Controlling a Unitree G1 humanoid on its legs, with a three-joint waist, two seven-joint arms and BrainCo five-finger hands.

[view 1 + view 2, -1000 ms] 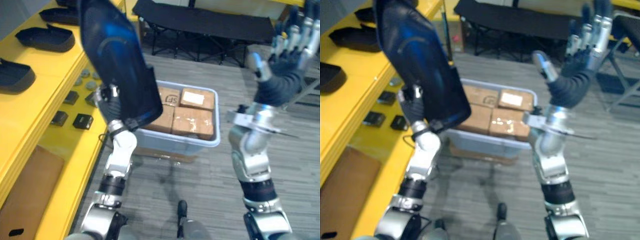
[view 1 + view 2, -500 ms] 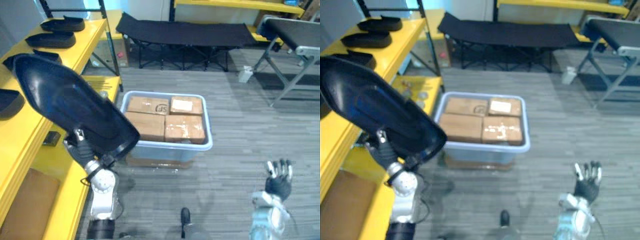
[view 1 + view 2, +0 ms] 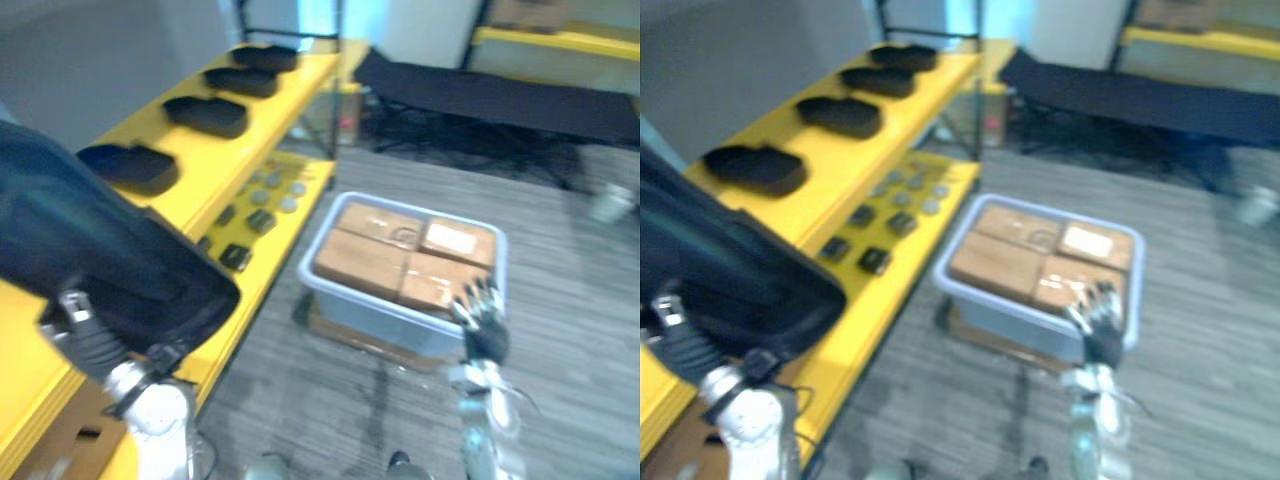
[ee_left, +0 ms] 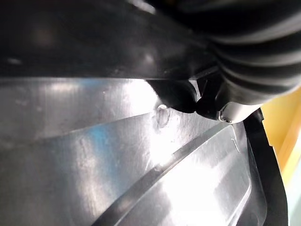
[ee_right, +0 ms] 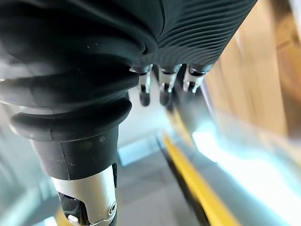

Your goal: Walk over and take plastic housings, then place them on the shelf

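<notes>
A big glossy black plastic housing (image 3: 100, 260) fills the left foreground, lifted in the air by my left hand (image 3: 88, 338), which grips it from below. Its shiny inner face (image 4: 117, 165) sits right against that hand's cover in the left wrist view. Several more black housings (image 3: 205, 112) lie in a row on the yellow shelf's top board (image 3: 250, 140) to the left. My right hand (image 3: 483, 325) is held low in front of the bin, open with its fingers (image 5: 160, 89) straight and holding nothing.
A pale blue bin (image 3: 400, 315) packed with cardboard boxes (image 3: 365, 260) stands on the grey floor beside the shelf. Small dark parts (image 3: 236, 257) and round discs lie on the lower yellow board. A black cot (image 3: 500, 95) stands at the back.
The camera has swung towards the shelf. The housing has tipped down to the left in my left hand. My right hand, raised high a second ago, dropped low and now hangs before the bin.
</notes>
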